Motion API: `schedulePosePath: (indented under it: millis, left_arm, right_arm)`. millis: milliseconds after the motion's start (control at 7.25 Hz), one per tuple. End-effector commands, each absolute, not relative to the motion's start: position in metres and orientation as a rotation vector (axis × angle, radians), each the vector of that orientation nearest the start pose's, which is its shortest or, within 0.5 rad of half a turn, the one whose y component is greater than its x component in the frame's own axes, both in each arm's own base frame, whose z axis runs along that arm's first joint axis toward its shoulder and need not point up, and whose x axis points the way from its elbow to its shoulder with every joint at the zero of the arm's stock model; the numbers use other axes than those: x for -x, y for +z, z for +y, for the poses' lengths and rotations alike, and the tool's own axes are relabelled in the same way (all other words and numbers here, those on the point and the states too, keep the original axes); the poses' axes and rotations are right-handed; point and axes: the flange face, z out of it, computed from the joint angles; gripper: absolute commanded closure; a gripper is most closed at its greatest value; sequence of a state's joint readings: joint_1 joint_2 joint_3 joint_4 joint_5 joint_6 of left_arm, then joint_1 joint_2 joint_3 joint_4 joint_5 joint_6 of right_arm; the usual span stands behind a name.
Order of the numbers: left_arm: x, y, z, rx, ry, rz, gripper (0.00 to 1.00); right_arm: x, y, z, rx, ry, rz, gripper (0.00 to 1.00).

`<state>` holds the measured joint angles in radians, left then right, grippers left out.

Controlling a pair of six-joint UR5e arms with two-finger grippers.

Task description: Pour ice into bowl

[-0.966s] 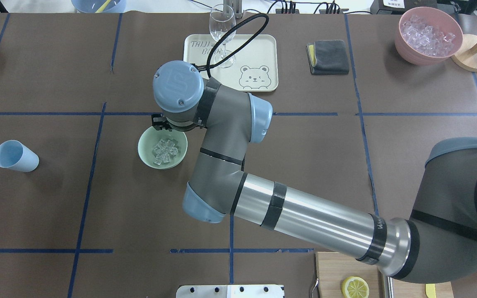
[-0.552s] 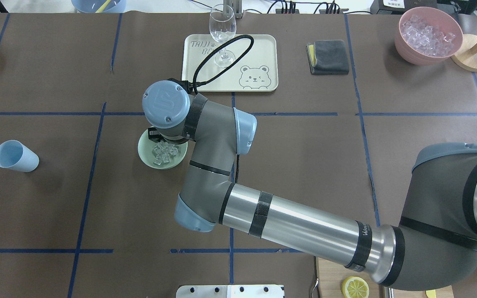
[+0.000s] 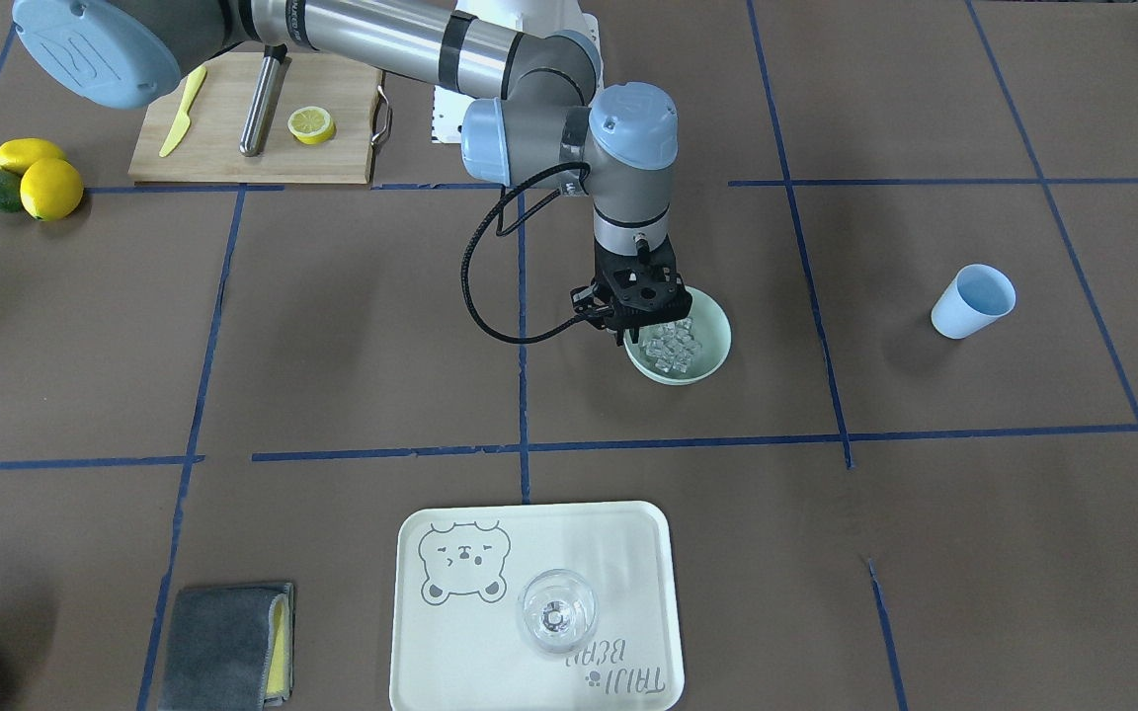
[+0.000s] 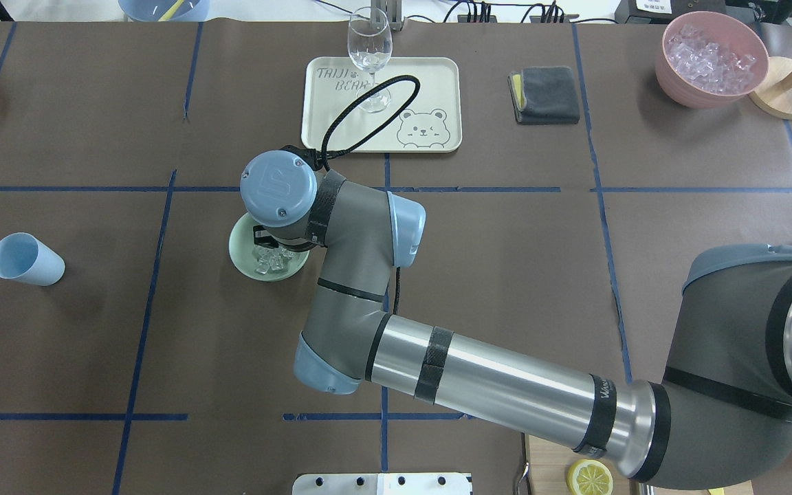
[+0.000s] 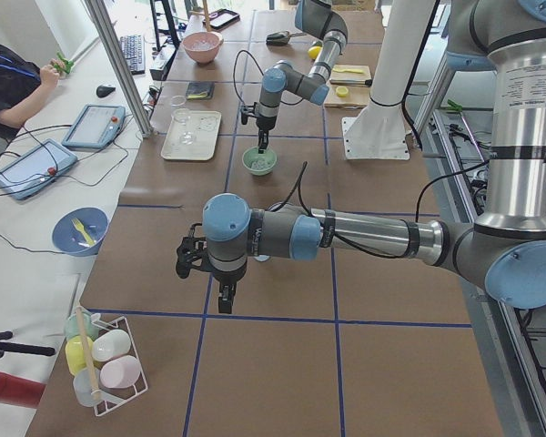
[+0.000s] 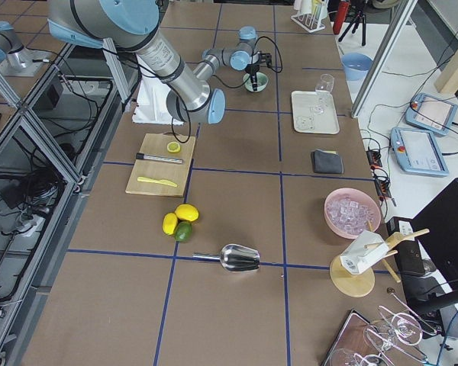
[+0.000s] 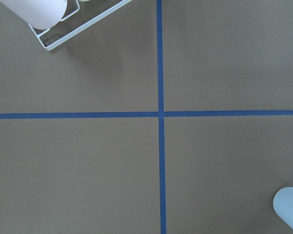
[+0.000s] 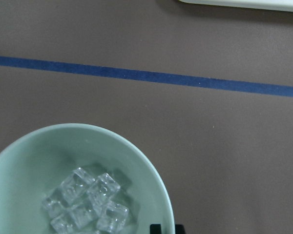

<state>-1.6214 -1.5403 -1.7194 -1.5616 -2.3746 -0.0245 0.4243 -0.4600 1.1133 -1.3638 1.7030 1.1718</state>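
Observation:
The pale mint-green bowl (image 3: 712, 331) stands left of the table's middle and holds a small heap of clear ice cubes (image 3: 673, 346). It also shows in the overhead view (image 4: 239, 247) with the ice (image 4: 271, 260). My right gripper (image 3: 625, 338) points straight down at the bowl's rim. In the right wrist view its fingertips (image 8: 156, 228) stand close together astride the rim of the bowl (image 8: 39, 146), next to the ice (image 8: 88, 200). My left gripper (image 5: 222, 300) hangs over bare table, far from the bowl; I cannot tell whether it is open or shut.
A light blue cup (image 4: 25, 259) stands at the left. A cream tray (image 4: 430, 82) with a clear glass (image 4: 369, 51) is behind the bowl. A grey cloth (image 4: 544, 94), a pink container of ice (image 4: 711, 58), a cutting board (image 3: 253, 118) and lemons (image 3: 36, 178) lie on the right side.
My right arm has drawn back from the tray side and lowered, bringing the gripper onto the bowl's rim. The bowl and ice have stayed in place.

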Motion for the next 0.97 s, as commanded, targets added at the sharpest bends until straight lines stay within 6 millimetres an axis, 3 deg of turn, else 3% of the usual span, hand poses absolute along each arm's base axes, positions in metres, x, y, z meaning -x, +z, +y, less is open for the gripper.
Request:
schedulePosePath:
  millis: [0, 138, 414, 690, 828]
  left_arm:
    - [0.086, 0.601, -0.479, -0.11, -0.028, 0.802, 0.0]
    - [0.086, 0.606, -0.478, -0.099, -0.033, 0.802, 0.0]
    - [0.084, 0.608, -0.479, -0.093, -0.03, 0.802, 0.0]
    - [0.082, 0.606, -0.478, -0.099, -0.019, 0.796, 0.0]
    - [0.076, 0.605, -0.478, -0.111, 0.027, 0.784, 0.0]
  right_arm:
    - [0.7, 0.096, -0.457, -0.236, -0.035, -0.846, 1.0]
    - [0.685, 0.099, -0.468, -0.224, -0.031, -0.856, 1.0]
    - [0.617, 0.116, -0.498, -0.2, -0.022, -0.902, 1.0]
    - [0.519, 0.151, -0.527, -0.166, -0.078, -0.98, 1.0]
    - [0.477, 0.182, -0.536, -0.191, -0.132, -0.979, 1.0]
